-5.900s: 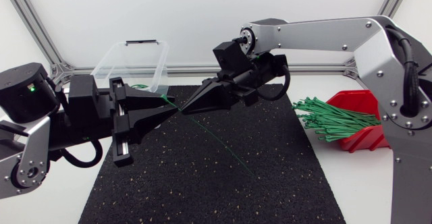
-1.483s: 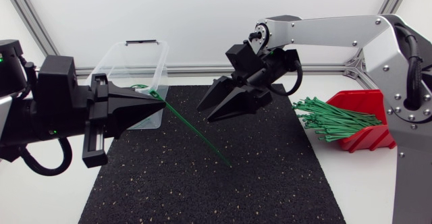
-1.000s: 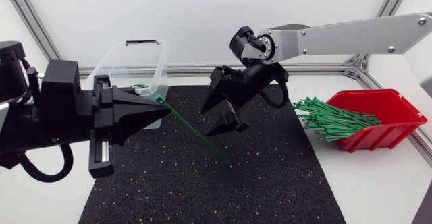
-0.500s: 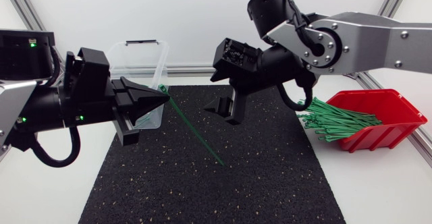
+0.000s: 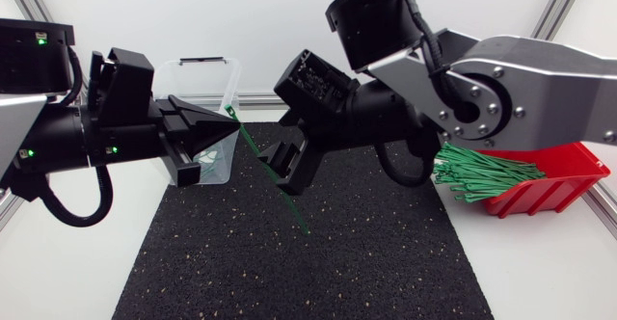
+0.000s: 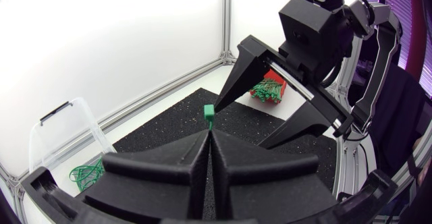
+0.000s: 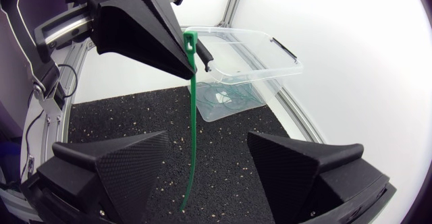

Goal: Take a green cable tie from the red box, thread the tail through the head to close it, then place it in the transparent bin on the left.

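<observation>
My left gripper (image 5: 229,124) is shut on the head end of a green cable tie (image 5: 289,204), just in front of the transparent bin (image 5: 198,74). The tie slants down to the black mat. In the left wrist view the tie's head (image 6: 209,110) pokes out past the shut fingertips of the left gripper (image 6: 208,131). My right gripper (image 7: 208,137) is open, and the tie's strap (image 7: 192,129) hangs free between its fingers. From above, the right gripper (image 5: 287,168) sits around the tie's middle. The red box (image 5: 569,180) holds a bundle of green ties (image 5: 482,171).
The bin (image 7: 243,55) holds a few looped green ties (image 7: 226,96) and stands at the back left edge of the black mat (image 5: 289,272). The red box (image 6: 270,89) sits off the mat's right side. An aluminium frame runs along the table's back.
My right arm has swung left and down, bringing its open fingers to either side of the hanging tie. The left gripper has kept hold of the tie and shifted slightly up and back.
</observation>
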Tool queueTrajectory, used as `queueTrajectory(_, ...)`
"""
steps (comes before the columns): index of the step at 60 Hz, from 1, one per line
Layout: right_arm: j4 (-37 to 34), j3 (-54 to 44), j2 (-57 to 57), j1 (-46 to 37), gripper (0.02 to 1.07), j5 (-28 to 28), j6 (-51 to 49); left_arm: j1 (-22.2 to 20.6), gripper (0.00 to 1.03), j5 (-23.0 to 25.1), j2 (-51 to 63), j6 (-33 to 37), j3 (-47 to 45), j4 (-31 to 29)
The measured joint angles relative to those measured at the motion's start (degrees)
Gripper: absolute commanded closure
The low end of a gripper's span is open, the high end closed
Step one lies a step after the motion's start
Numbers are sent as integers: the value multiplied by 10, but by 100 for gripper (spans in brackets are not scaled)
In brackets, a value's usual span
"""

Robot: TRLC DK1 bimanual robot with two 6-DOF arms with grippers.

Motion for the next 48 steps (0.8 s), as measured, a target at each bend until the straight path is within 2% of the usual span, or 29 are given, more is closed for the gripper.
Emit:
queueTrajectory(7, 13, -2, 19, 12, 31, 14, 30, 0, 100, 0, 0, -9, 0, 0)
queueTrajectory(15, 47, -12, 34, 22, 41, 37, 56, 0, 100, 0, 3, -17, 0, 6)
queueTrajectory(25, 74, -20, 45, 22, 48, 54, 68, 0, 100, 7, 10, -21, 0, 11)
queueTrajectory(34, 98, -26, 52, 28, 49, 69, 72, 0, 100, 16, 16, -33, 0, 18)
queueTrajectory(48, 115, -36, 52, 31, 75, 74, 85, 1, 100, 17, 31, -46, 0, 26)
